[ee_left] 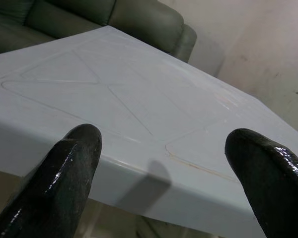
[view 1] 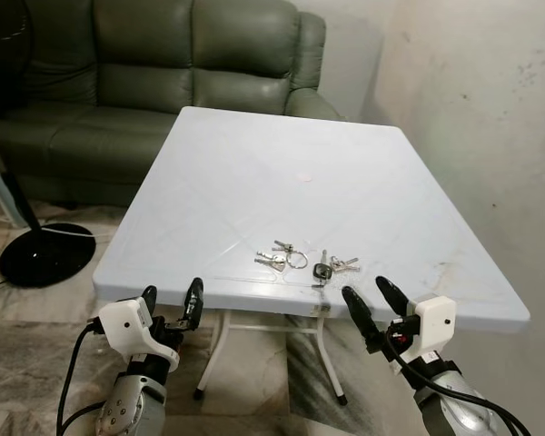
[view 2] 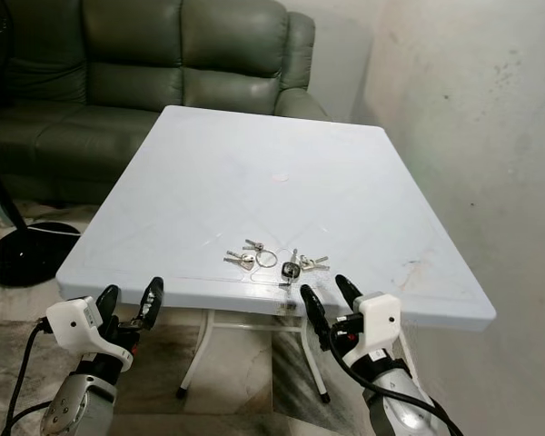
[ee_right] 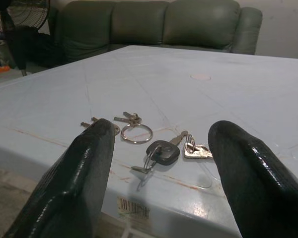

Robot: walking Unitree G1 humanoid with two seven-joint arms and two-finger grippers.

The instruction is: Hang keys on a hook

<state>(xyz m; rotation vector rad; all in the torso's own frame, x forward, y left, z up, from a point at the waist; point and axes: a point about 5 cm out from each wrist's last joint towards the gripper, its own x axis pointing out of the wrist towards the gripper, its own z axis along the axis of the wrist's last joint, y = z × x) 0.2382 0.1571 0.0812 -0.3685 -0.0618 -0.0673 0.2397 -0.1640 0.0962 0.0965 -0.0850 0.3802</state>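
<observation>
The right pincer (view 1: 373,303) hovers wide open and empty just off the near edge of the white table (view 1: 254,163), aimed at the keys, while the left pincer (view 1: 172,301), equally spread and empty, waits off the near left corner. I count two bunches lying close together near that edge: a ring of small silver keys (view 1: 282,257) and a black-headed car key set (view 1: 327,268). Nothing is grasped yet, so by my judgement pickup, carrying and hanging all remain.

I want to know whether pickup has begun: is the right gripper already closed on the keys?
No: the right gripper is open, short of the table edge, with the keys lying untouched on top.
</observation>
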